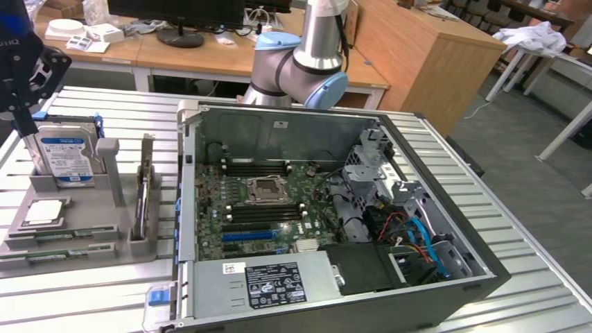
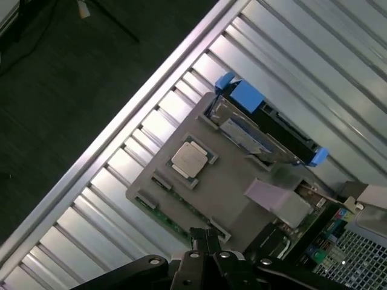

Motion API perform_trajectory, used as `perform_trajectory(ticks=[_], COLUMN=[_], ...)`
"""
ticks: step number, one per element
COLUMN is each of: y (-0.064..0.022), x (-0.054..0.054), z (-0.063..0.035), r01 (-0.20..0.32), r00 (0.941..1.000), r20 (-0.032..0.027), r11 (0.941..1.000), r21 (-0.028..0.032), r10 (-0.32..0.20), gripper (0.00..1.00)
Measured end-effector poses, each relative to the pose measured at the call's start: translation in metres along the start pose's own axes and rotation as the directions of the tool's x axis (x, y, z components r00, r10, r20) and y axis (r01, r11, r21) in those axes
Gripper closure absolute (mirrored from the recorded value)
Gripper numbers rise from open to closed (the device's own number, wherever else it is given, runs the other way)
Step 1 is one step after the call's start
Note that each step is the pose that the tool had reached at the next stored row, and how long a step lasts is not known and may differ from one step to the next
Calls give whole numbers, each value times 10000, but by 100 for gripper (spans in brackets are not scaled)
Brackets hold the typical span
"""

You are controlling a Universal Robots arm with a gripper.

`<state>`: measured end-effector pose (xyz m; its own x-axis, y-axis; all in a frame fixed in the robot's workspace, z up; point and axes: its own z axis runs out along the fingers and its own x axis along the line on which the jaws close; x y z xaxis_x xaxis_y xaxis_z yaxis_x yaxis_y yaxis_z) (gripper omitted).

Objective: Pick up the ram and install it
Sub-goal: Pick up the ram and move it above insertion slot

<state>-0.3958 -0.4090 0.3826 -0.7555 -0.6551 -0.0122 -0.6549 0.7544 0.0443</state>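
Note:
A ram stick [image 1: 144, 198] stands on edge in a slot of the grey holder tray [image 1: 93, 243] on the exterior view's left. One more green stick stands beside it along the tray's front. In the wrist view a green stick [image 2: 162, 209] runs along the edge of the tray [image 2: 230, 193]. My gripper [image 1: 25, 121] hangs high above the tray's front part, over the sticks. Its fingers [image 2: 202, 240] are shut with nothing between them. The motherboard's black memory slots [image 1: 260, 168] lie in the open computer case [image 1: 444, 236].
A silver hard drive with a blue label [image 1: 63, 156] stands upright in the tray, its blue tabs [image 2: 245, 95] seen from the wrist. A square processor chip [image 2: 191, 160] lies flat in the tray. The ribbed metal table [image 1: 83, 298] drops off just past the tray.

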Motion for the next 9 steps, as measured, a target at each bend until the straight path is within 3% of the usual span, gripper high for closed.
perform_trajectory(ticks=[5,9], y=[0,0], x=[0,0], z=[2,3], r01=[913,1642], r00=[9958,9864], r20=[-40,-71], r11=[9958,9864], r21=[-13,-27], r10=[-913,-1642], gripper=[89,89])
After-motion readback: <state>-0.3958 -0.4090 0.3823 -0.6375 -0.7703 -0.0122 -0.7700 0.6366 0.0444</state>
